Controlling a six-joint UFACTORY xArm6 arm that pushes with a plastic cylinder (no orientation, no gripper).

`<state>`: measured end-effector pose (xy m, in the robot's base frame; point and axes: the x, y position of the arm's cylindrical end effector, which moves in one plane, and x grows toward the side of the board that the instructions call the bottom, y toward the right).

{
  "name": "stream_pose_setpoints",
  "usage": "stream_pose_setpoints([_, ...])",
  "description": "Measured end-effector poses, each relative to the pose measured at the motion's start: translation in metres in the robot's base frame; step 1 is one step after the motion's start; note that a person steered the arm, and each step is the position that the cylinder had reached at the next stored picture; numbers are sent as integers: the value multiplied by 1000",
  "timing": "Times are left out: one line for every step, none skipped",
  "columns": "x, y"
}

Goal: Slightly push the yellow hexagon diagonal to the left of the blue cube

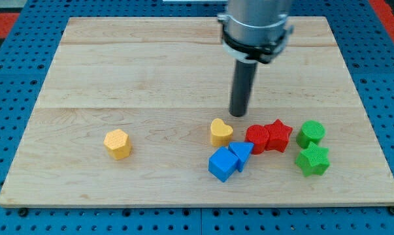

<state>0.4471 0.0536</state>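
The arm carries no pincer, only a straight dark rod, so there are no jaws to be spread, pressed together or pinching anything. The rod's lower end, my tip (pixel 238 114), stands on the wooden board (pixel 151 72) a little right of the board's middle. Above the rod, the arm's grey metal collar (pixel 255 29) fills the view's top.

Just below the tip, toward the view's bottom and slightly to the view's left, lies the yellow heart (pixel 220 132); a narrow gap separates them. To the view's right of the heart sits the red block (pixel 257 138), its shape hard to make out, and it touches the red star (pixel 278 135) on its right. Below the heart, the blue cube (pixel 223 164) rests near the board's lower edge, and the blue triangle (pixel 242 153) leans against its upper right side. Farther to the view's right are two green blocks: a green round block (pixel 311 132) above and a green star (pixel 313 160) just beneath it, close together; whether they touch cannot be told.

The yellow hexagon (pixel 117 143) lies alone well apart from the tip, far to the view's left of the cluster, slightly higher in the view than the blue cube. Blue pegboard (pixel 14 215) surrounds the board.
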Motion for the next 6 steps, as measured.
stream_pose_setpoints([-4,-63])
stream_pose_setpoints([10,-121])
stream_pose_setpoints([14,-187])
stream_pose_setpoints([63,-214])
stream_pose_setpoints([126,-194])
stream_pose_setpoints([150,-170])
